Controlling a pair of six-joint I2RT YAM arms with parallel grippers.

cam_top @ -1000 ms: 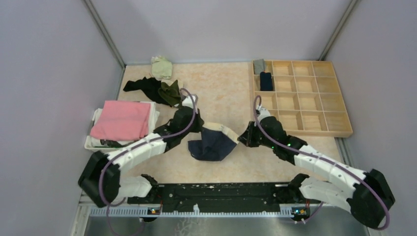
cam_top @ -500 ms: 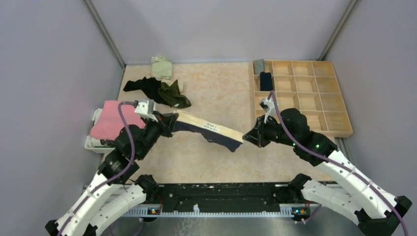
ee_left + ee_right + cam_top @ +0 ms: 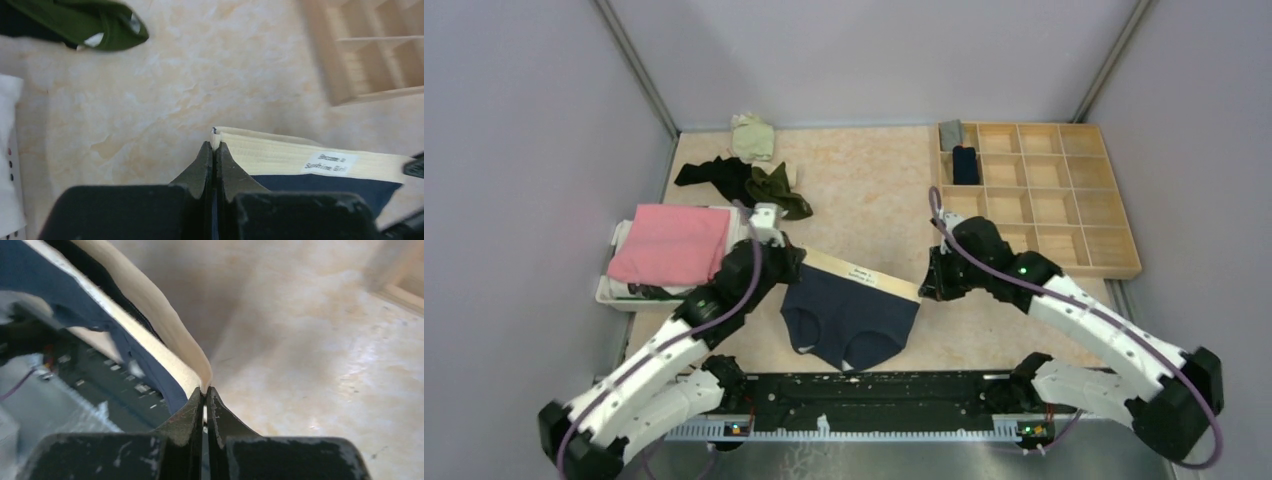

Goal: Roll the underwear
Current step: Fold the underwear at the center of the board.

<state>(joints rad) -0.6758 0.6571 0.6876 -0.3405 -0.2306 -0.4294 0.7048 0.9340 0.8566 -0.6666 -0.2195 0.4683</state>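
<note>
Navy underwear with a beige waistband hangs stretched flat between my two grippers, its leg openings toward the near edge. My left gripper is shut on the waistband's left end, and a white label shows near the band's middle. My right gripper is shut on the waistband's right end. More underwear lies at the back left: a black piece, an olive green piece and a pale green piece.
A folded pink cloth lies on a white tray at the left. A wooden divided box stands at the back right with dark rolled pieces in its far-left cells. The black rail runs along the near edge.
Both grippers pulled the waistband taut and moved apart. The crumpled navy underwear now hangs spread out flat between them.
</note>
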